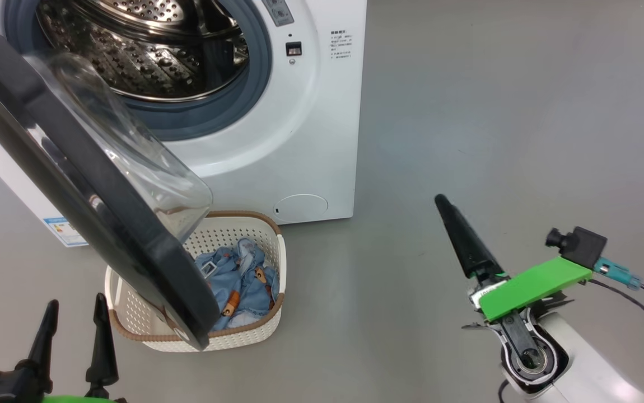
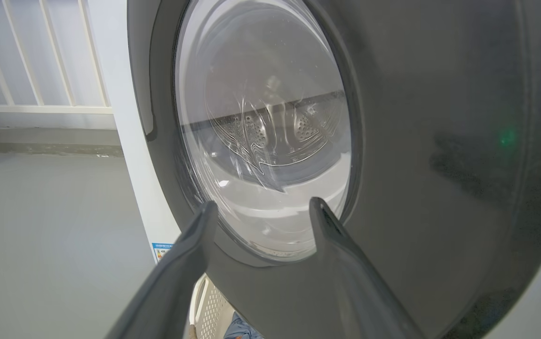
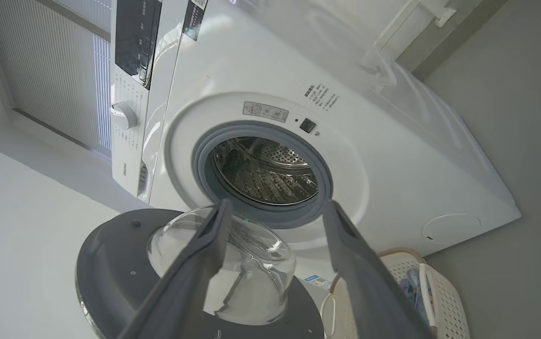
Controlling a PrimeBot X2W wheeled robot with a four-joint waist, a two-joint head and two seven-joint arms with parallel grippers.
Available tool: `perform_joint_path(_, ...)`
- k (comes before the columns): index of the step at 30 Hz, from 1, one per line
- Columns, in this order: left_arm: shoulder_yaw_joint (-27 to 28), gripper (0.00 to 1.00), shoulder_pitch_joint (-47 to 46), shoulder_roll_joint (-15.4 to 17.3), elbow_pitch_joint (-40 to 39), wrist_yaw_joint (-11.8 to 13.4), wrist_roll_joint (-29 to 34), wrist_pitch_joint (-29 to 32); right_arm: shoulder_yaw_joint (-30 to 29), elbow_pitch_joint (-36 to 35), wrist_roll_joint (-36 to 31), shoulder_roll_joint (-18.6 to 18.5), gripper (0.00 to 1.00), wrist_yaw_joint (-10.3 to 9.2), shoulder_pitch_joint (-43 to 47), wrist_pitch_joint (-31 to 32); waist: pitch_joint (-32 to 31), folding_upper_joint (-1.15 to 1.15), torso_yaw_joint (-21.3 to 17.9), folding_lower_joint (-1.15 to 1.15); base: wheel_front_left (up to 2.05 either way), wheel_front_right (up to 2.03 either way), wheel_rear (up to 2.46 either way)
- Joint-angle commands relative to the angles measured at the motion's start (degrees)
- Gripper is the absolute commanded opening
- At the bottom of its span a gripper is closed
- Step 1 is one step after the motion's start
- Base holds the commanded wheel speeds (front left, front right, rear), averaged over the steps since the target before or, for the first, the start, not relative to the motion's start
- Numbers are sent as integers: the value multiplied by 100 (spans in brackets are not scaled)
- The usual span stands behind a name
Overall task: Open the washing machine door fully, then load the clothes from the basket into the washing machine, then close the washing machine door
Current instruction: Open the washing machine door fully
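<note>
Head view: open washing machine door [image 1: 131, 246] overhangs the basket [image 1: 227, 232] of clothes [image 1: 238, 280].
It hides the basket's left half, in front of the washing machine [image 1: 299, 140] on a grey floor [image 1: 495, 112]; left gripper [image 1: 75, 302] and right gripper [image 3: 276, 207] jaws apart, empty.

floor [image 1: 467, 112]: plain grey, smooth, a bit shiny
washing machine [image 1: 311, 112]: sits straight on the floor
basket [image 1: 243, 336]: also on the floor, just in front of the washing machine, not touching it afaict
</note>
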Motion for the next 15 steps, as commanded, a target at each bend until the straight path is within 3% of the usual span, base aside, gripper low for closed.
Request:
perform_joint_path(1,155,100,-39,94,-154,-17,23,-52,-3,-6,-371,-13,100,54,-77,-143,0,0,0,0,0,0,0)
perform_joint_path(6,114,100,-33,83,-162,-17,31,-52,-700,343,-1727,55,100,54,-99,-257,9,0,8,0,0,0,0)
perform_joint_path(10,103,100,-23,66,-178,-17,38,-52,-1524,269,-3065,349,100,54,133,-260,17,0,24,0,0,0,0)
perform_joint_path(15,148,100,-7,47,-185,-17,50,-52,-2146,-42,-4532,683,100,54,478,-261,1,0,29,0,0,0,0)
